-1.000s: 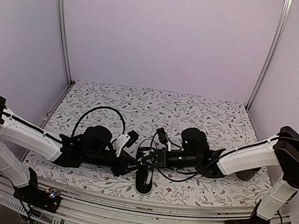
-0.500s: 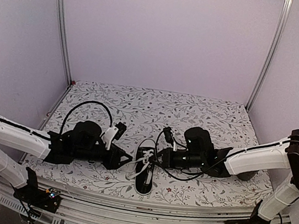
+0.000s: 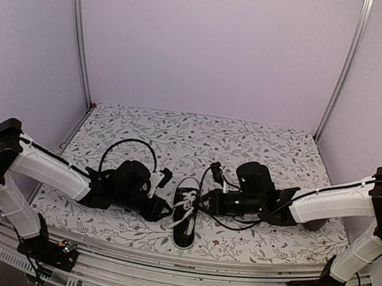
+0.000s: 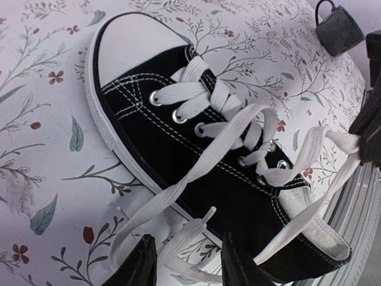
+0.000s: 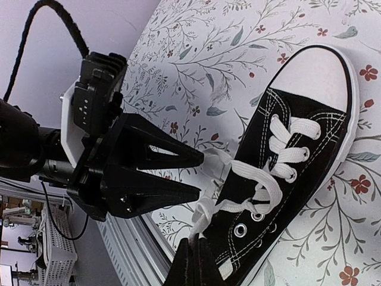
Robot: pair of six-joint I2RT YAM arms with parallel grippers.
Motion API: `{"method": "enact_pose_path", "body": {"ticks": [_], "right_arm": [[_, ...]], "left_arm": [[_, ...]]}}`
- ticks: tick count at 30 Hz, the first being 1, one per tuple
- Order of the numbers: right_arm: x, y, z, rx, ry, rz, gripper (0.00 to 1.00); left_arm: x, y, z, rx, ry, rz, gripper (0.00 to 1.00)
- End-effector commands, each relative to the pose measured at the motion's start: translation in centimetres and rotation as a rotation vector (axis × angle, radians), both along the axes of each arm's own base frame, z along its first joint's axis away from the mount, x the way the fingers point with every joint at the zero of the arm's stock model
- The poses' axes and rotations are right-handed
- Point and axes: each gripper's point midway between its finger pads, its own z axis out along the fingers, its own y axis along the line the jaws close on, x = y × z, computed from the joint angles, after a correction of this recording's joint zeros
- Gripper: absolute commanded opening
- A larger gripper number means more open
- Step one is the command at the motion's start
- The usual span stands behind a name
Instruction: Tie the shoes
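Observation:
The black sneaker (image 3: 183,233) with white laces lies near the table's front edge, toe pointing away. It also shows in the left wrist view (image 4: 178,161) and the right wrist view (image 5: 315,173). My left gripper (image 3: 164,212) is open low at the shoe's left side. A loose lace end (image 4: 196,229) lies on the table between its fingers (image 4: 141,265), untouched. My right gripper (image 5: 198,257) is shut on the other white lace (image 5: 205,217) and holds it slack beside the shoe's lacing. The open left gripper (image 5: 201,174) shows in the right wrist view too.
A dark grey mug (image 4: 338,27) stands on the floral tablecloth (image 3: 178,130) to the right, beyond the shoe. The metal front rail (image 5: 140,250) runs close behind the shoe's heel. Black cables loop over both wrists.
One second ago both grippers met over the shoe. The left gripper then drew back left and has now returned, open, beside the shoe. The right gripper has kept its hold on the lace.

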Motion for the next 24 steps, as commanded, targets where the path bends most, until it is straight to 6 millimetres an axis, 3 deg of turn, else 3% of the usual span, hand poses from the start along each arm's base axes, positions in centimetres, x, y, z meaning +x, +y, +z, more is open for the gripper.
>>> {"method": "enact_pose_path", "body": {"ticks": [1,10,14,19,24], "right_arm": [[0.1,0.5,1.0,0.011,-0.025,0.007,0.02],[0.1,0.5,0.9,0.010,-0.022,0.011,0.02],[0.1,0.6,0.9,0.013,-0.020,0.014,0.02],[0.1,0.7,0.9,0.014,-0.020,0.015,0.02],[0.1,0.7,0.8,0.015,-0.019,0.014,0.02]], "left_arm": [[0.5,-1.4,0.5,-0.032,-0.008,-0.036,0.39],[0.9,-2.3,-0.4,-0.024,0.006,-0.043,0.39],[1.1,-2.4,-0.7,-0.017,0.009,-0.037,0.35],[1.3,-2.5,-0.8,-0.012,0.004,-0.032,0.22],[1.5,-2.4,-0.5,-0.015,-0.006,-0.025,0.02]]}}
